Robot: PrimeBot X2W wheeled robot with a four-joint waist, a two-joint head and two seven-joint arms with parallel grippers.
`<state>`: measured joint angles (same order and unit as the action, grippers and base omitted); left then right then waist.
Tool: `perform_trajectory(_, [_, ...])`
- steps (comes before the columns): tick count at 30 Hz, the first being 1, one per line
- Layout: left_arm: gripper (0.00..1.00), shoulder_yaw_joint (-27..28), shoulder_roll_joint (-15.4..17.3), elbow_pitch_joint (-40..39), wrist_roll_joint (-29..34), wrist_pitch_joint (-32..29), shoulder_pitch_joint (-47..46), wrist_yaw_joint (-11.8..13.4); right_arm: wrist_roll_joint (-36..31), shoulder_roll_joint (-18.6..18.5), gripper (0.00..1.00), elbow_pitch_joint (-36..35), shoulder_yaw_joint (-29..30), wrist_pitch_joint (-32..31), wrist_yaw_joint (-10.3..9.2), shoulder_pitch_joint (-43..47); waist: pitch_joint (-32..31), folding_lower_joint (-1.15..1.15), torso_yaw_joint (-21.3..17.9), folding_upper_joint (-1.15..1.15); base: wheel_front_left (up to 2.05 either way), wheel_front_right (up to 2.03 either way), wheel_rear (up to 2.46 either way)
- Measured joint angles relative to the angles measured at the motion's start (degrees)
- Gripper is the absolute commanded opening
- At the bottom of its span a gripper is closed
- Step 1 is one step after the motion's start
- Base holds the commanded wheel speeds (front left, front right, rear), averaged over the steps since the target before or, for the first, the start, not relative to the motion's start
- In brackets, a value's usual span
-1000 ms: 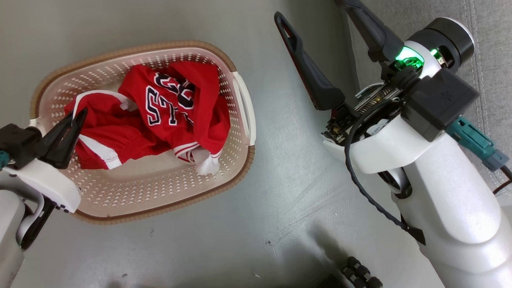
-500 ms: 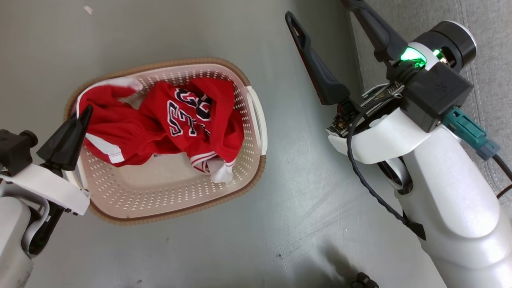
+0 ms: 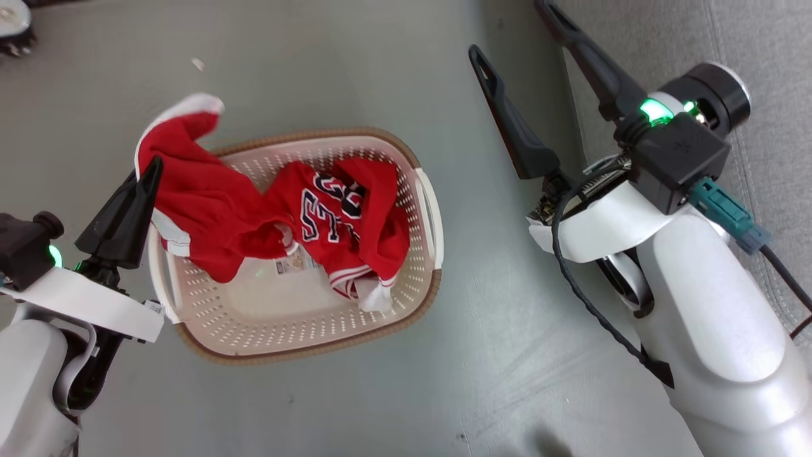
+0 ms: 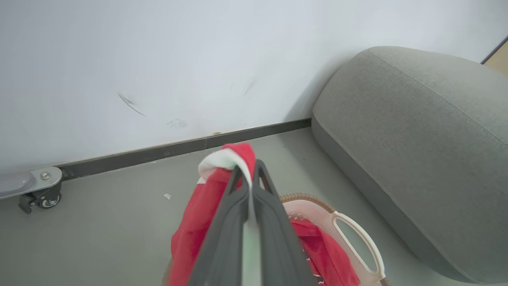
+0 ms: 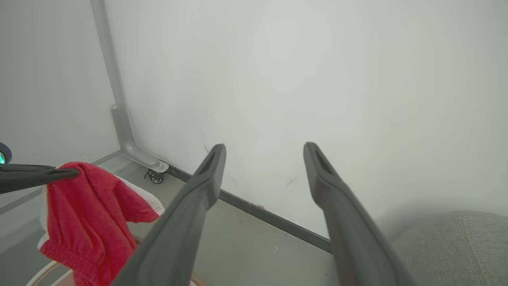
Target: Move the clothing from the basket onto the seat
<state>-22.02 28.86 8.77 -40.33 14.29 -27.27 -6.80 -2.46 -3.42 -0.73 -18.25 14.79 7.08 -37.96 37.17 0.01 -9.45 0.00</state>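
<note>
Left gripper (image 3: 151,170) up on the left, pinched tight on the clothing (image 3: 203,197); right gripper (image 3: 509,28) spread wide, pointing far.

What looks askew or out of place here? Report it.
The plain red garment hangs from the shut left gripper, trailing across the basket's rim, its lower end against the jersey inside. Nothing looks damaged.

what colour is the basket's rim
Brown, running around the cream-white basket; it shows best in the head view.
</note>
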Motion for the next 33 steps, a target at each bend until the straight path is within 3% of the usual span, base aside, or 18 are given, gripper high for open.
perform_trajectory(18, [0.00, 9.47, -4.94, -4.22, -0.62, 0.01, 4.24, -0.25, 2.00, 0.00, 1.00, 4.92, 3.49, -0.01, 0.00, 7.72, -10.81, 0.00, 3.87, 0.00, 0.00, 0.00, 0.00])
perform_trajectory(33, [0.00, 10.92, -7.14, -5.20, 1.82, 0.01, 7.55, -0.26, 3.96, 0.04, 1.00, 8.65, 4.41, -0.01, 0.00, 14.94, -19.48, 0.00, 6.27, 0.00, 0.00, 0.00, 0.00])
